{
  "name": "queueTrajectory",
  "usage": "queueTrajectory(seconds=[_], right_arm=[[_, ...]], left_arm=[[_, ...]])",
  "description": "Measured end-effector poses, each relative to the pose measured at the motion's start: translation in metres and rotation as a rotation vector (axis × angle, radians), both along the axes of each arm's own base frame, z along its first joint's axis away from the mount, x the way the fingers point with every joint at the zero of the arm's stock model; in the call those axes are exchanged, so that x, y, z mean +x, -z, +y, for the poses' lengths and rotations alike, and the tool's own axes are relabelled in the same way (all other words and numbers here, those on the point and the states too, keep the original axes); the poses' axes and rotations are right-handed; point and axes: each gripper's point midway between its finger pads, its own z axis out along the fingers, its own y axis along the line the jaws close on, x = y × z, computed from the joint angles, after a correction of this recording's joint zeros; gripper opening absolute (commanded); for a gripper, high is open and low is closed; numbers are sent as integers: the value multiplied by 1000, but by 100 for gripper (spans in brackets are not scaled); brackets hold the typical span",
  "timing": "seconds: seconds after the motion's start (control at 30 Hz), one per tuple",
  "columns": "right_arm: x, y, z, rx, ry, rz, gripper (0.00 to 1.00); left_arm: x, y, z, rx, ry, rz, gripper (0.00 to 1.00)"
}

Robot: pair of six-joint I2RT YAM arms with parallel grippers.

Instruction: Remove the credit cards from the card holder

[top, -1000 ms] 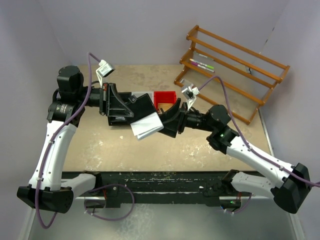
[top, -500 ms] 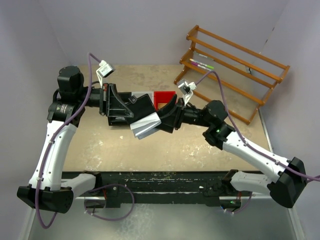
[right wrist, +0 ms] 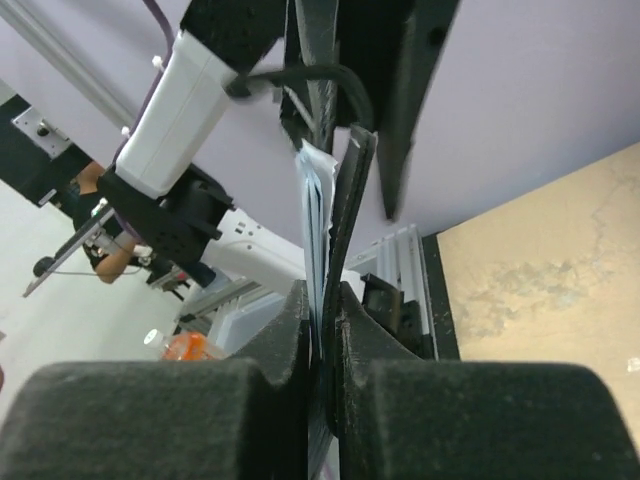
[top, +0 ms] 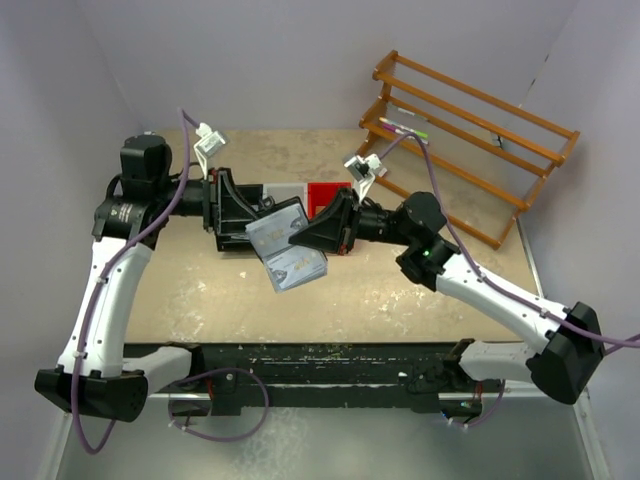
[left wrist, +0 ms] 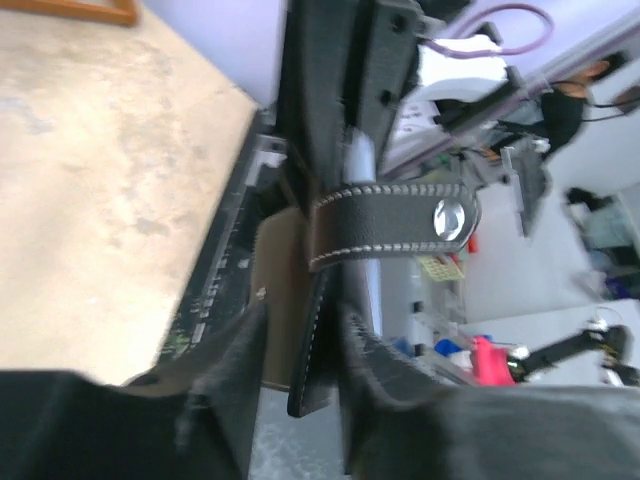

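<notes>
The right gripper [right wrist: 322,296] is being kept almost closed. Its two padded fingers [right wrist: 285,335] are being pressed onto the thin edges of the grey-blue credit cards [right wrist: 312,215]. A black leaf is being squeezed in beside the cards, and it cannot be told from the wrist view whether it belongs to the card holder.

The left gripper [left wrist: 303,325] is being held with its jaws apart. The black card holder [left wrist: 308,365] is being framed edge-on between them, with a gap showing on one side. Its stitched strap [left wrist: 385,222], which ends in a round metal snap [left wrist: 450,215], is being shown sticking out sideways past the fingers.

From above, the two grippers are being held nose to nose over the middle of the table [top: 190,290], the left one reaching in from the left and the right one from the right. The cards are being fanned out just near of that meeting point. Just beyond them a red tray [top: 325,192] is being shown on the table, and a wooden rack [top: 480,120] is being shown in the far right corner.
</notes>
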Motion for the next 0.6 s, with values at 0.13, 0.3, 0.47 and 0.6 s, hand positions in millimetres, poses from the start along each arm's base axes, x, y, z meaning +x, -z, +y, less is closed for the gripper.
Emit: queueTrajectory(seconds=[0.13, 0.3, 0.47, 0.6], right_arm=[[-8, 4, -5, -25, -3, 12, 0], [-7, 35, -5, -158, -4, 53, 0], [-6, 58, 3, -275, -64, 79, 0], [-4, 62, 13, -330, -135, 72, 0]], left_arm=[[22, -2, 5, 81, -116, -130, 62], [34, -11, 16, 139, -206, -278, 68], [26, -2, 15, 126, -149, -285, 69], [21, 24, 16, 151, -113, -252, 71]])
